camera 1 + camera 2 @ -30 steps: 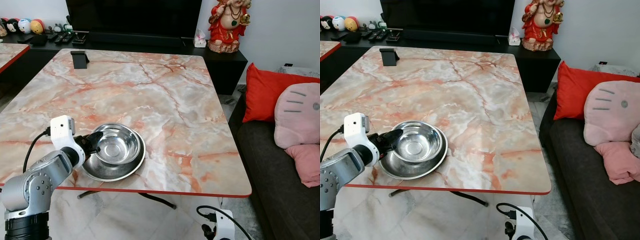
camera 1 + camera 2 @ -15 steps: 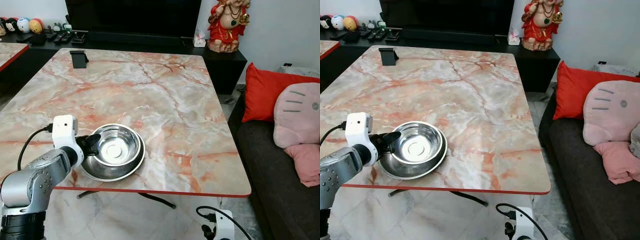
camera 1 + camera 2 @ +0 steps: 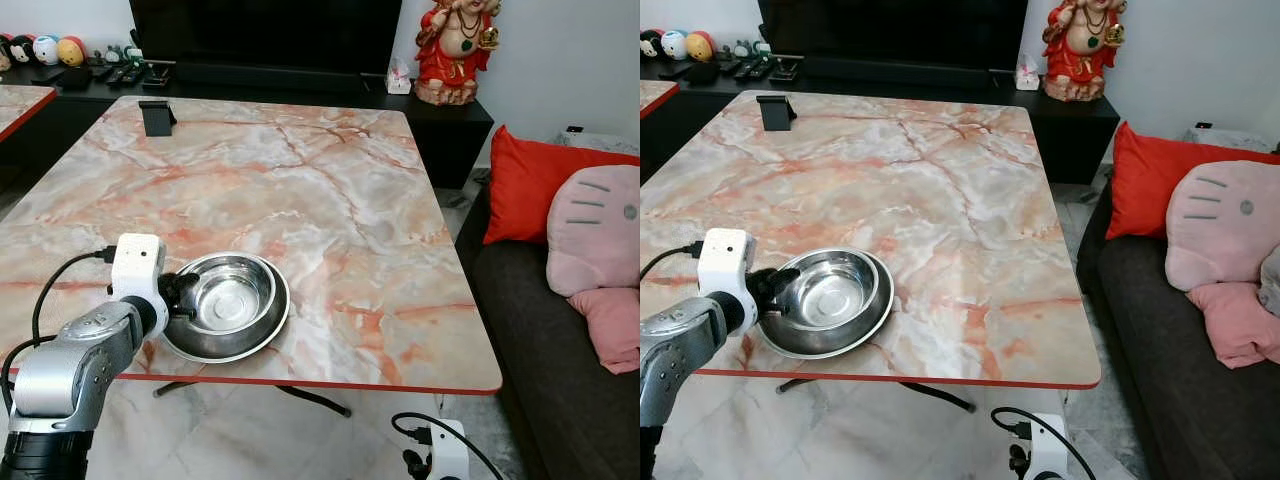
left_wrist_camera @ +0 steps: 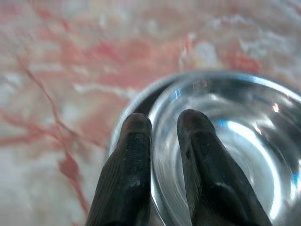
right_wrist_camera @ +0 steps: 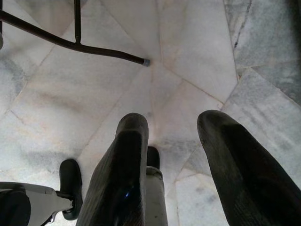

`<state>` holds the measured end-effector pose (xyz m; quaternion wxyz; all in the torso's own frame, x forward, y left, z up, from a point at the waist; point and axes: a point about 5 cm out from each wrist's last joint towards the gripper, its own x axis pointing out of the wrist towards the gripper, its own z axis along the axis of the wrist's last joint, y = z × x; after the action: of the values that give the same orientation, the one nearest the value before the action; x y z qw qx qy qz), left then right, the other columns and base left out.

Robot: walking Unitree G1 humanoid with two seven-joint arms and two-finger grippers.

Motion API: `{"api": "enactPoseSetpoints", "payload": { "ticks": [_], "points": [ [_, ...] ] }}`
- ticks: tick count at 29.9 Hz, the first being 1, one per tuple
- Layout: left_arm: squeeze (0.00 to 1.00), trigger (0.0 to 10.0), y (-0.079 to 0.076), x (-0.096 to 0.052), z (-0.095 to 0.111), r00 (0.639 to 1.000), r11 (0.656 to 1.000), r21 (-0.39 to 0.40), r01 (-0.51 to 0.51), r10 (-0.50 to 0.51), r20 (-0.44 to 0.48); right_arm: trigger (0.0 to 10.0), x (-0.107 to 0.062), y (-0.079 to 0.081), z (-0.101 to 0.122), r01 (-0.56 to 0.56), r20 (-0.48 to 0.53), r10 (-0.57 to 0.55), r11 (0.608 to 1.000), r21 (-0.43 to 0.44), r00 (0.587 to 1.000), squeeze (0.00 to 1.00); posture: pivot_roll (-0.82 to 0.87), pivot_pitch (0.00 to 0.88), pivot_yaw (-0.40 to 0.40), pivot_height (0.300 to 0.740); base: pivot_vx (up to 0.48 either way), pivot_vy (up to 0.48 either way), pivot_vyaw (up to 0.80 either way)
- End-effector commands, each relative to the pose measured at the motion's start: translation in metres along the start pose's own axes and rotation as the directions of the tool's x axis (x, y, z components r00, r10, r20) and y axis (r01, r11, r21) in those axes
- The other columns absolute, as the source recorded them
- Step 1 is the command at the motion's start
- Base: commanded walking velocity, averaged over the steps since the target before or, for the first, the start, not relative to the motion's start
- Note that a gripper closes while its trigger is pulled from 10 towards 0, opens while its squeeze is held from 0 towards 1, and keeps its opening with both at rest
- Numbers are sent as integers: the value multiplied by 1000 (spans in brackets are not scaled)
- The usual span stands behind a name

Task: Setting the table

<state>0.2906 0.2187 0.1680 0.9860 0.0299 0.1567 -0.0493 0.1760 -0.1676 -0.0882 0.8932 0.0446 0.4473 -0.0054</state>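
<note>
The left end effector [image 4: 160, 123] was seen open around the near-left rim of the steel bowl [image 3: 232, 298], apparently nested in a steel plate [image 3: 262, 338] near the counter's [image 3: 330, 190] front edge, while the right end effector [image 5: 176, 127] hung open, well apart.

The robot's left arm [image 3: 75, 365] is a rounded silver casing with small dark screws set into its joint, above a ribbed black cuff at the bottom. A white boxy camera block [image 3: 137, 265] sits on the wrist, and a thin black cable [image 3: 55, 285] loops from it back along the arm. The left pincer [image 4: 162, 141] has two long black fingers with a fine ribbed texture. The right pincer [image 5: 171, 141] has the same matt black fingers.
</note>
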Motion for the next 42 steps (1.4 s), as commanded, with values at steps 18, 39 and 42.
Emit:
{"api": "enactPoseSetpoints", "payload": {
  "ticks": [18, 39, 42],
  "points": [
    [0, 10000, -39, -9, 19, 848, 953, 288, -97, -72, 525, 10000, 0, -3, 3, 16, 30, -17, 1000, 27, 999, 0, 110, 0, -82, 740, 0, 0, 0],
    [0, 10000, -56, 11, 22, 807, 979, 202, -38, -89, 584, 10000, 0, 2, 3, 45, 40, -48, 996, 72, 998, 0, 67, 0, -24, 740, 0, 0, 0],
    [0, 10000, -57, 13, 23, 804, 981, 194, -27, -94, 587, 10000, 1, 5, 3, 43, 42, -47, 996, 84, 998, 0, 63, 0, -16, 740, 0, 0, 0]
  ]
}}
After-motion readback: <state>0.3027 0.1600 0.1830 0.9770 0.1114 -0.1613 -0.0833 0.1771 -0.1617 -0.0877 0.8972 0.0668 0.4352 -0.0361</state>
